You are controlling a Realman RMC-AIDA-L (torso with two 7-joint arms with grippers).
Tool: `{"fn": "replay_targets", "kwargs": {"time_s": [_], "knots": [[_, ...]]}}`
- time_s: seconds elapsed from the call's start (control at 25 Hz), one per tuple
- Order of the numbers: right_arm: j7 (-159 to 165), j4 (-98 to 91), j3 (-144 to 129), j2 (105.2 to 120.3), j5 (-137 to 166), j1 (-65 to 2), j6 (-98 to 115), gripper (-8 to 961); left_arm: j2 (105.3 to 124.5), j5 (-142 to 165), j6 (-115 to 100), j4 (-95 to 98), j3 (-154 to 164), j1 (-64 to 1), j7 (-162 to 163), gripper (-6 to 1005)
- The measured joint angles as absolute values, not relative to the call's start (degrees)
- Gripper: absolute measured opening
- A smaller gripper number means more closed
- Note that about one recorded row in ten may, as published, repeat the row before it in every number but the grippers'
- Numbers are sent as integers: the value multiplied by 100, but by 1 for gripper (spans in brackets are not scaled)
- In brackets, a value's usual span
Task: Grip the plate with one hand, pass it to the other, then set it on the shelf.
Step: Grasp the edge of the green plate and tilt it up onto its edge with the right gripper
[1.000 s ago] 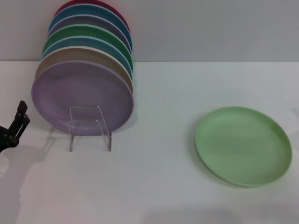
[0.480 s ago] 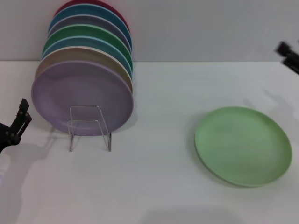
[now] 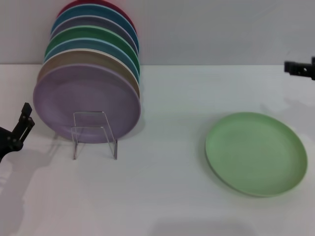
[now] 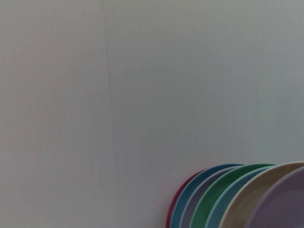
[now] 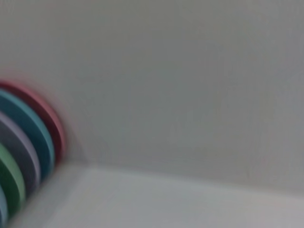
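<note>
A: Plate position?

B: The plate [image 3: 256,153], pale green, lies flat on the white table [image 3: 167,196], right of centre, well apart from the rack. Nothing touching it.

A: And the shelf?

B: The shelf [image 3: 94,134], of metal wire, stands on the table toward the left. Behind it a row of stacked plates [image 3: 91,64] stands on edge. Lilac plate [image 3: 86,102] in front, leaning just behind the wire frame; then beige, light blue, darker green, grey-lilac, blue, red at the back by the wall [image 3: 221,29].

A: Grippers?

B: Left gripper [image 3: 15,132] at the left edge of the head view, low, beside the lilac plate but clear of it. It holds nothing; I cannot tell how far its fingers are parted. Right gripper [image 3: 300,69] just enters at the right edge, above the table's far side, beyond the pale green plate and apart from it. Only a dark tip shows; finger state cannot be told, nothing seen in its hold.

A: Wrist views?

B: Left wrist: wall and the upper rims of the stacked plates [image 4: 242,199]. Right wrist: blurred wall, table edge, same rims [image 5: 28,142] at one side.
</note>
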State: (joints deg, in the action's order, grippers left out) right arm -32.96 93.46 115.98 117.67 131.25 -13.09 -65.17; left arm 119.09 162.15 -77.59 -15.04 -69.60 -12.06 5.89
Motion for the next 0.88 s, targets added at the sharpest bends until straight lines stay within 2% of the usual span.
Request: {"fn": "replay_targets", "kwargs": {"time_s": [0.32, 0.6, 0.88], "knots": [[-2949, 8751, 11994, 11713, 14423, -2307, -8130, 768, 11909, 16211, -7755, -1496, -6977, -1214, 589, 804], [-3071, 8091, 11950, 11797, 15201, -2531, -8084, 760, 11909, 16206, -7752, -1492, -6979, -1222, 589, 799], [-3170, 7374, 11906, 11809, 15277, -2684, -7739, 752, 11909, 16207, -7751, -1514, -6952, -1221, 589, 795]]}}
